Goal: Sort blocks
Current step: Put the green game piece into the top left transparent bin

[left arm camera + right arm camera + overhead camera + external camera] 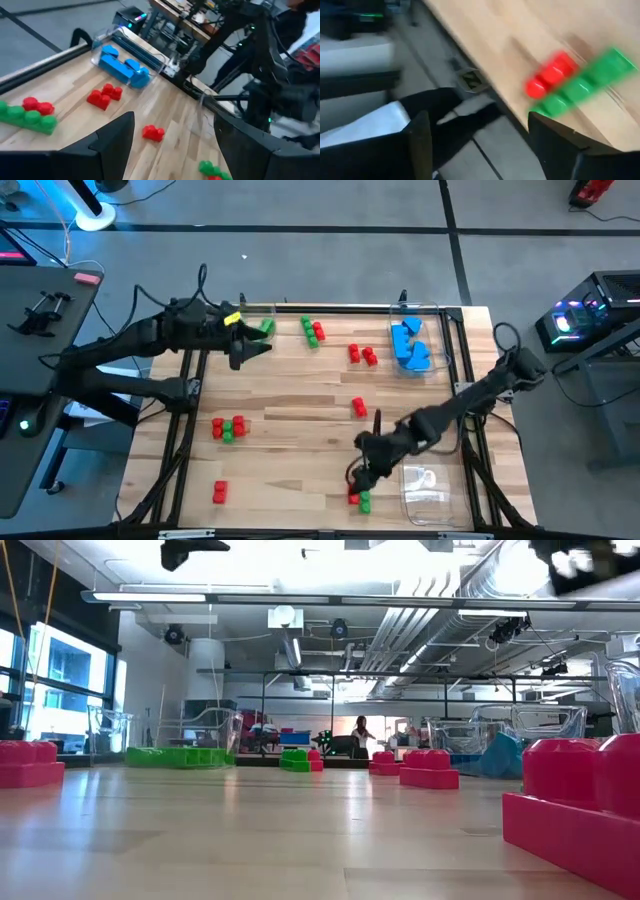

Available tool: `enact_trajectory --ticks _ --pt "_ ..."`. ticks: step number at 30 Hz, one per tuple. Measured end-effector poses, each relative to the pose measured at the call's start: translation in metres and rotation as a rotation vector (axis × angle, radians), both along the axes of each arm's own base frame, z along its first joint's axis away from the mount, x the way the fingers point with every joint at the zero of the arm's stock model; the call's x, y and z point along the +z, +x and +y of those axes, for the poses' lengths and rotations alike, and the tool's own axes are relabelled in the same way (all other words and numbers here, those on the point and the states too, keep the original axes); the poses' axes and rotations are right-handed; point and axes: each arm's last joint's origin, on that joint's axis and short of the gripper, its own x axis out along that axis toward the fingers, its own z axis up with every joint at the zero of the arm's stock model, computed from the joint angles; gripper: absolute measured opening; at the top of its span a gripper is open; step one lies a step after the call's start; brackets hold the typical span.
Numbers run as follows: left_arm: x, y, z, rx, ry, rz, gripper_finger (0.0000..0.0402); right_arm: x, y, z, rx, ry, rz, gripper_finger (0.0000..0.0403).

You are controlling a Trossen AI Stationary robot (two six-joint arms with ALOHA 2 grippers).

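Left gripper (250,348), jaws wide and empty, hovers near green blocks (267,327) at the worktop's far left corner. Right gripper (362,480), jaws wide, hangs above a red-and-green pair (360,500) at the near edge.

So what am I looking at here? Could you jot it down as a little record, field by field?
Surface: wooden table
Blue blocks: gathered in the clear tray at the far right corner
Green blocks: some in the far left tray
Loose blocks: red and green pieces scattered over the table, for example a red one mid-table
Left gripper: open, empty, over the far left of the table near the green tray
Right gripper: open, empty, above a red and green pair near the front edge
Near right tray: looks empty
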Motion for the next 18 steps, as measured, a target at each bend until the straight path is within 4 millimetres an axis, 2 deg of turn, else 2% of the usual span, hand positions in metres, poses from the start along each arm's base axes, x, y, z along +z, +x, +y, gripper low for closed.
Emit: enact_trajectory --ticks 5,8,10,13,18 --pt "0.000 0.004 -0.008 0.052 0.041 0.004 0.0257 -0.030 -0.003 0.014 -0.025 -0.038 0.169 0.0156" --pt "0.003 0.008 -0.009 0.045 0.042 -0.040 0.0257 -0.033 0.005 0.004 -0.082 -0.076 0.145 0.0115" --pt "0.009 0.010 -0.010 0.042 0.052 -0.103 0.0257 -0.024 0.015 -0.010 -0.120 -0.104 0.043 0.0096" --pt "0.014 0.012 -0.007 0.103 0.059 -0.156 0.0257 -0.003 0.025 -0.040 -0.190 -0.179 -0.125 0.0082" --pt "0.001 0.017 -0.005 0.147 0.037 -0.040 0.0257 0.026 0.033 -0.115 -0.321 -0.392 -0.278 0.0091"
